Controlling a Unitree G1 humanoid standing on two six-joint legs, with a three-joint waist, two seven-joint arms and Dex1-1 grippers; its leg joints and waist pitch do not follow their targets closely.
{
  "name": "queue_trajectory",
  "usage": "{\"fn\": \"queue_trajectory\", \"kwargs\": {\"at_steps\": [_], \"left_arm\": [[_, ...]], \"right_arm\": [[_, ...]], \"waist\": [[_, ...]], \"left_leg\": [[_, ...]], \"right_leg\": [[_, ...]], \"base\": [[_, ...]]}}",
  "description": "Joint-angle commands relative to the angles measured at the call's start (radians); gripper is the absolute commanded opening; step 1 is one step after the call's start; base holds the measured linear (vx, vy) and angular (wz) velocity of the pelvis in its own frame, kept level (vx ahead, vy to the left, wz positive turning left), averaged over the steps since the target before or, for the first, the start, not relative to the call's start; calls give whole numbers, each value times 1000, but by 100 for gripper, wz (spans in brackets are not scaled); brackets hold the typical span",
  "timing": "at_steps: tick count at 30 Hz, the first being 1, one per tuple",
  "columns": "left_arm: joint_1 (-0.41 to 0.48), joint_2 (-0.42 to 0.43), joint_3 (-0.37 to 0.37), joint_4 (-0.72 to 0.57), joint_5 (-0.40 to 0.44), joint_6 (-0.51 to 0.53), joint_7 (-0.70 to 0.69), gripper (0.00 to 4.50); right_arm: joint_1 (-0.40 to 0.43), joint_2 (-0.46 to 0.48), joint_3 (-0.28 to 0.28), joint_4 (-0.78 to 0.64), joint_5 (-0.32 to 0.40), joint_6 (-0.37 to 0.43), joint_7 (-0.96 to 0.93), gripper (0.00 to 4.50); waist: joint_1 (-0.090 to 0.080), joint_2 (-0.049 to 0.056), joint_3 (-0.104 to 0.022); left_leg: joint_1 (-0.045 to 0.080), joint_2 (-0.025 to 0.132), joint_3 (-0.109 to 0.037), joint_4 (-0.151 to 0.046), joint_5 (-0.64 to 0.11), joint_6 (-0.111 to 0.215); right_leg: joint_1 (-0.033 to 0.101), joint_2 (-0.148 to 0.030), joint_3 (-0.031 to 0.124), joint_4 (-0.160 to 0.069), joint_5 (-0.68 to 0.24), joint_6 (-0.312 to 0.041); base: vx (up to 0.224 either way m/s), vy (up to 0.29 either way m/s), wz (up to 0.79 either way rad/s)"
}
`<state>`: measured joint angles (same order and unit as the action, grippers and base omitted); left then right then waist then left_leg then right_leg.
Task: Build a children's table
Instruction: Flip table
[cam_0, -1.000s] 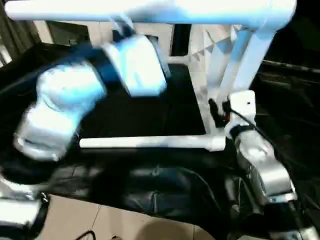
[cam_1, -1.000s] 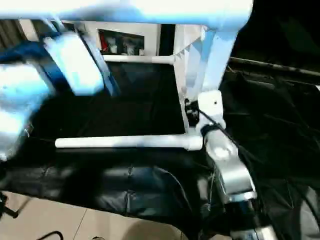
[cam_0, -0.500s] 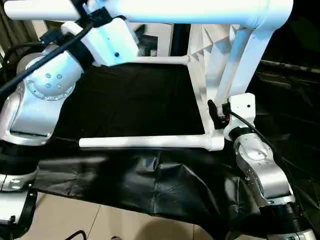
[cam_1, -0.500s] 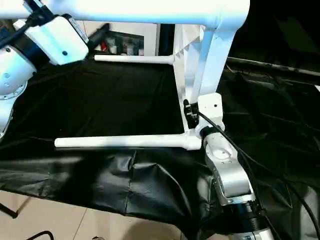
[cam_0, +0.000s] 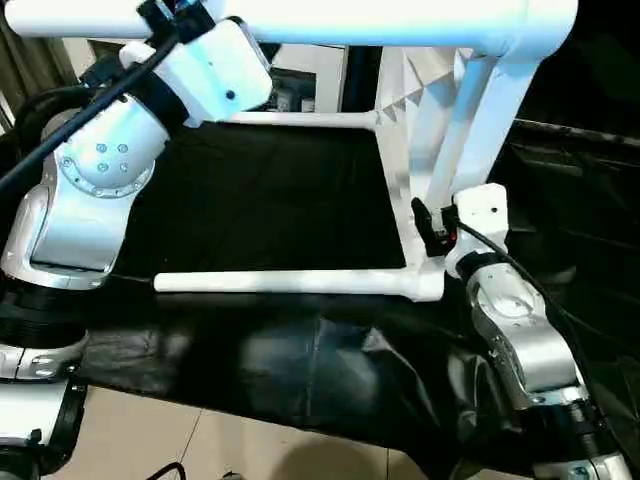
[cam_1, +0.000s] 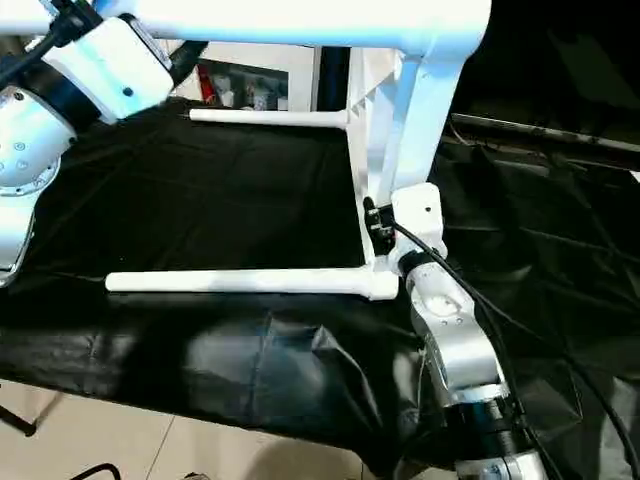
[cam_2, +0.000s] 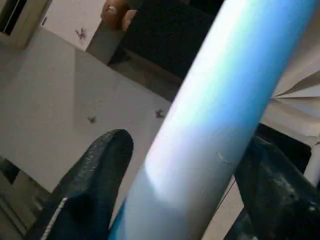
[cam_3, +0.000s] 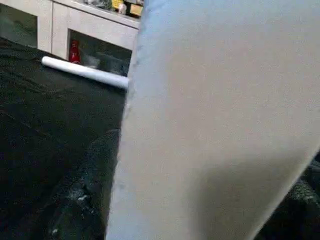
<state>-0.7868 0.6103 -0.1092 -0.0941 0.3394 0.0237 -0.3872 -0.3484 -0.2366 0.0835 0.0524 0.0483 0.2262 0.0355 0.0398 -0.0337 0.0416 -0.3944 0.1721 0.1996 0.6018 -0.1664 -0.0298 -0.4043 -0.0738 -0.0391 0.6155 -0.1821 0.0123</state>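
Left wrist view: left gripper (cam_2: 170, 195) fingers now straddling top leg (cam_0: 300, 22), closing in since a second ago. Right gripper (cam_0: 432, 222) clamped on table (cam_0: 425, 150), tipped on side. Table tilting next.

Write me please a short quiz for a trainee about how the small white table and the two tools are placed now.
1. True or false: the children's table stands upright on its legs.
2. What does the right tool grip? A) a cable B) the tabletop's edge C) a screwdriver
3. Fill in: the left tool is at the ___ leg, high above the black cloth.
Key: 1 false, it lies on its side; 2 B; 3 top leg.
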Motion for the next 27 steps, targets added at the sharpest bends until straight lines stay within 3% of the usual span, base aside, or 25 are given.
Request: {"fn": "queue_trajectory", "kwargs": {"at_steps": [1, 4, 12, 13, 16, 21, 27], "left_arm": [[2, -5, 14, -13, -4, 16, -5, 323], [5, -19, 23, -23, -33, 43, -20, 292], [7, -53, 29, -45, -83, 166, -64, 276], [0, -65, 45, -40, -90, 211, -59, 271], [-5, -74, 57, -36, -90, 238, -50, 270], [-18, -103, 94, -31, -108, 338, -52, 270], [-38, -139, 150, -43, -122, 446, -25, 270]], "right_arm": [[-20, 2, -7, 4, 0, -21, 16, 286], [-25, 2, -12, 7, -5, -28, 15, 286], [-21, -6, -11, 10, -10, -61, 47, 286], [-27, -13, -8, 2, -6, -93, 70, 286], [-32, -19, -7, -4, -1, -125, 89, 286], [-35, -48, 1, -46, 2, -232, 159, 286], [-39, -57, -15, -97, -4, -317, 168, 286]], "waist": [[7, 6, -56], [8, 9, -56], [14, 10, -53], [15, 19, -53], [18, 13, -53], [27, 18, -55], [29, 24, -54]], "left_leg": [[30, 49, -34, -78, -302, -73], [31, 50, -34, -78, -299, -71], [31, 48, -31, -76, -291, -60], [31, 48, -32, -76, -294, -60], [30, 47, -31, -75, -294, -51], [24, 46, -28, -70, -230, -18], [26, 46, -27, -68, -225, 0]], "right_leg": [[29, -59, 39, -67, -216, -143], [29, -59, 39, -65, -209, -143], [29, -59, 39, -68, -220, -151], [29, -60, 40, -69, -228, -149], [30, -61, 39, -71, -245, -147], [36, -63, 38, -68, -218, -156], [34, -61, 37, -71, -232, -158]], "base": [[0, 0, 0], [0, 0, 0], [0, 0, 0], [0, 0, 0], [0, 0, 0], [0, 0, 0], [0, 0, 0]]}}
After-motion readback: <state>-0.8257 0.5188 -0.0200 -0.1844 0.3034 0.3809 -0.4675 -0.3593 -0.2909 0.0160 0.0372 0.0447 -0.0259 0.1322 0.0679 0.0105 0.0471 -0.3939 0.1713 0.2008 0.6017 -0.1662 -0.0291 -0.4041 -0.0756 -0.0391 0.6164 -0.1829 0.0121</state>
